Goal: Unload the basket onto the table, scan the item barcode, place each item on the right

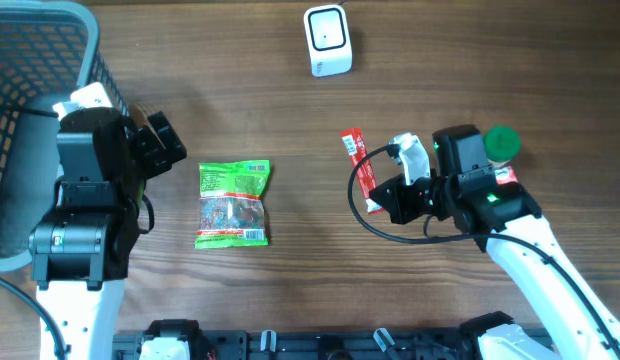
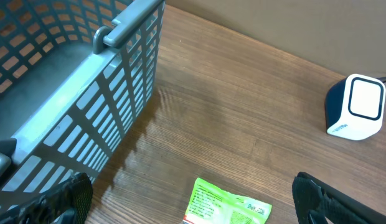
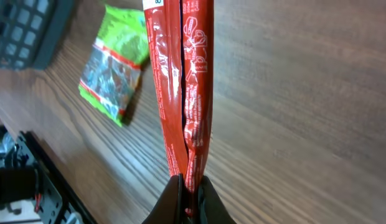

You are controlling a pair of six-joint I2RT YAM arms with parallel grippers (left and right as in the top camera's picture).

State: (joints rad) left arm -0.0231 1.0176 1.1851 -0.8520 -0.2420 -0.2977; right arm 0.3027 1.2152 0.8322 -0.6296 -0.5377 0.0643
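My right gripper (image 1: 375, 200) (image 3: 188, 186) is shut on one end of a long red stick packet (image 1: 360, 168) (image 3: 183, 81), which stretches away from the fingers above the table. The white barcode scanner (image 1: 327, 40) (image 2: 357, 107) stands at the table's far edge, well beyond the packet. A green snack bag (image 1: 233, 203) (image 2: 227, 204) (image 3: 113, 74) lies flat in the middle-left of the table. Just left of that bag hovers my left gripper (image 1: 160, 140) (image 2: 193, 205), jaws wide open, nothing between them.
A grey plastic basket (image 1: 40, 70) (image 2: 75, 87) fills the far left corner beside my left arm. A green-capped item (image 1: 502, 143) sits behind my right arm.
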